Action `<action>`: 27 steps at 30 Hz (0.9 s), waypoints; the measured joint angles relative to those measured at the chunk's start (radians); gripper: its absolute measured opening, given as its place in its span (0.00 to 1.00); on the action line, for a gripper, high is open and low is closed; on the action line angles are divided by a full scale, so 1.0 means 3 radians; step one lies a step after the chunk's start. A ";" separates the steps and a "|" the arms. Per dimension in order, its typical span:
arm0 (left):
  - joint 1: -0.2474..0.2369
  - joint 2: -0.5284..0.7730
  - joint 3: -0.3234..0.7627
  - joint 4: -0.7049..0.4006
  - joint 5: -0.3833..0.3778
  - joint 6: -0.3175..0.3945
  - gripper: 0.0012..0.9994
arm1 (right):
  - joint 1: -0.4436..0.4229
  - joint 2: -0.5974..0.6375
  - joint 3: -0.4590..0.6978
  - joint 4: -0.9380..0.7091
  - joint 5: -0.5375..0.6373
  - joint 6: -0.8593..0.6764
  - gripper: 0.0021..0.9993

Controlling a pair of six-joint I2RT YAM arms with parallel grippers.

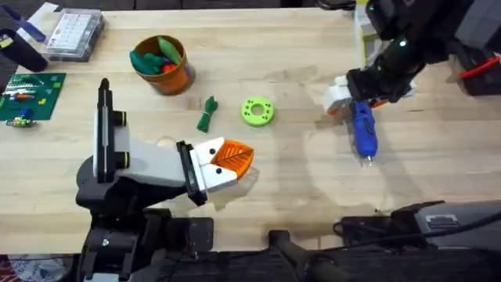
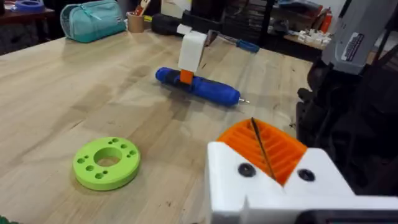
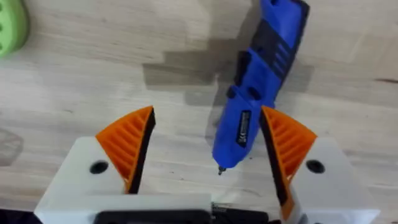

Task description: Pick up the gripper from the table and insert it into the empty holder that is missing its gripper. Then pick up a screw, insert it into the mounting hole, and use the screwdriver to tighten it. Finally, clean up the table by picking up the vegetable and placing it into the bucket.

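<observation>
Screwdriver lies flat on table, far right side, bit pointing toward me. R gripper hangs right over its rear end, pads spread wide; in R wrist cam the blue body sits between them, hard against one pad, can't confirm contact. Orange finger already seated on holder, near left. L gripper: it's the orange/white jaws low in L wrist cam, pressed together. Dark-green vegetable mid-table beside lime ring, bucket behind them.
</observation>
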 joint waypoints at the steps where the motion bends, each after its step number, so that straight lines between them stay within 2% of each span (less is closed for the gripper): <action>1: 0.0000 0.0000 0.0000 0.0000 0.0000 0.0001 0.01 | -0.0044 0.0000 0.0000 -0.0016 -0.0004 0.0007 0.99; 9: 0.0000 0.0000 0.0000 0.0000 -0.0001 0.0001 0.01 | -0.0336 0.0000 -0.0044 0.0035 -0.0015 0.0015 0.99; 19: 0.0000 0.0000 0.0000 0.0000 -0.0001 0.0000 0.01 | -0.0368 0.0008 -0.0644 0.0747 -0.0010 0.0009 0.99; 27: 0.0000 0.0000 0.0000 -0.0001 0.0000 0.0000 0.01 | -0.0623 0.0008 -0.0672 0.0941 -0.0049 -0.0075 0.99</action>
